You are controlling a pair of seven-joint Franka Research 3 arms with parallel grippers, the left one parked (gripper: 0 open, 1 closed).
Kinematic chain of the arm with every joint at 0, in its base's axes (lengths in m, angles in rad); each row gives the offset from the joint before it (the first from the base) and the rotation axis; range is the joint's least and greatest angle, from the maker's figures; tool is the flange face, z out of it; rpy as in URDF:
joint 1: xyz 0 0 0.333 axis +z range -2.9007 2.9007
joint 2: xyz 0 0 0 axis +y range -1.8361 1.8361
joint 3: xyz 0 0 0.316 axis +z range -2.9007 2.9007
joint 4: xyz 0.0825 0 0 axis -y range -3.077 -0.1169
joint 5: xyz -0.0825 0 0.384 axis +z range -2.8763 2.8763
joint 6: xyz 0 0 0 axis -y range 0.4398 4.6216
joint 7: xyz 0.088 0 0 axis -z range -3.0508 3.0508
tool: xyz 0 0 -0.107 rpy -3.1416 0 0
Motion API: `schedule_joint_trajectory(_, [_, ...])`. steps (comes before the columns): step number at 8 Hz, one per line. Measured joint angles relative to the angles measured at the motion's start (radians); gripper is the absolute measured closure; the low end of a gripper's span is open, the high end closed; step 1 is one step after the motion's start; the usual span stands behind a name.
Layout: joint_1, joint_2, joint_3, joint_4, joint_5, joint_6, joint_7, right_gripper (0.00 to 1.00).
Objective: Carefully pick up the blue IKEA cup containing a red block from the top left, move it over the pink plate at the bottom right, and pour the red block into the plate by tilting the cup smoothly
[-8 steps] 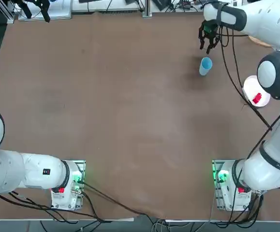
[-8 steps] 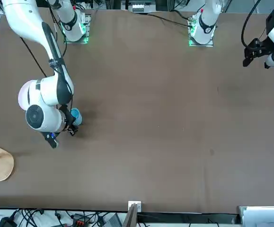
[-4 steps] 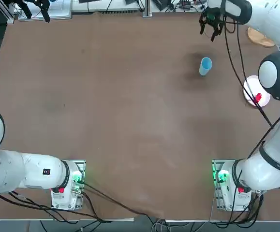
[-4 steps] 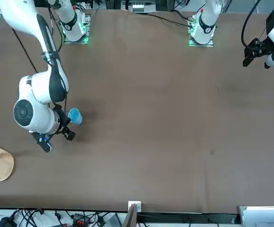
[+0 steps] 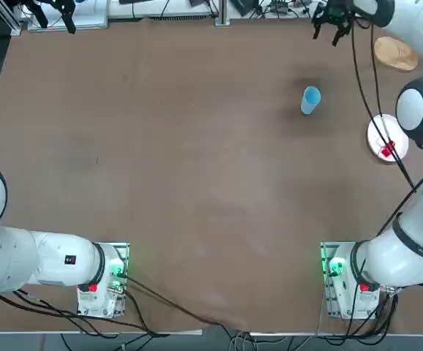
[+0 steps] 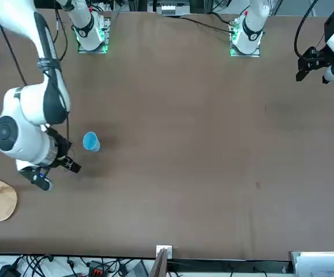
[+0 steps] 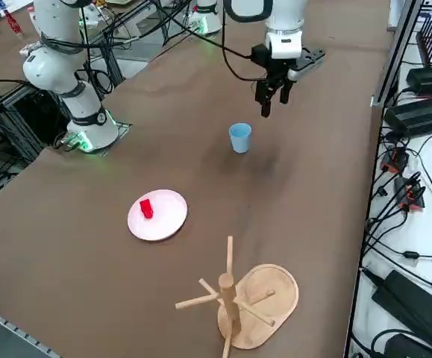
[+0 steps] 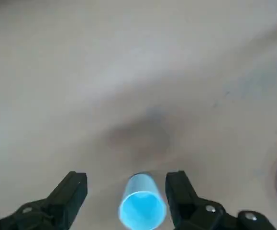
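The blue IKEA cup [image 5: 310, 99] is standing upright and alone on the brown table [image 5: 182, 146], its inside seemingly empty in the wrist view, though blur is making that hard to judge. To its right, the red block [image 5: 387, 148] is lying on the pink plate [image 5: 378, 133], partly crossed by a black cable [image 5: 375, 102]. The right gripper [image 7: 274, 97] is hanging with fingers spread wide, empty, above the far side of the table, beyond the cup, and a wooden rack [image 7: 239, 297] is standing near the table's right edge.

The right arm [image 5: 416, 219] is built of glossy white rounded shells with dark grey bands and grey circular caps at the joints. Its base [image 5: 343, 281] is a metal mount lit green, with a red part beside it. Black cables [image 5: 364, 95] run loosely along the arm to the wrist. The right gripper [image 8: 126, 196] is black, with 2 blocky angular fingers [image 8: 71, 191] carrying small silver screws near their roots.
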Motion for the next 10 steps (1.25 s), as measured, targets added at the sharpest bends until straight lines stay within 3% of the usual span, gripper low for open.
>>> schedule_joint_trajectory(3, [-0.022,-0.011,-0.05,0.014,-0.015,-0.028,-0.3,0.0])
schedule_joint_trajectory(5, [-0.049,-0.082,-0.064,0.027,-0.015,-0.152,-0.376,0.0])
schedule_joint_trajectory(8, [-0.068,-0.232,-0.062,0.03,0.026,-0.35,-0.323,0.0])
schedule_joint_trajectory(10, [-0.09,-0.298,-0.012,0.026,0.034,-0.399,-0.258,0.0])
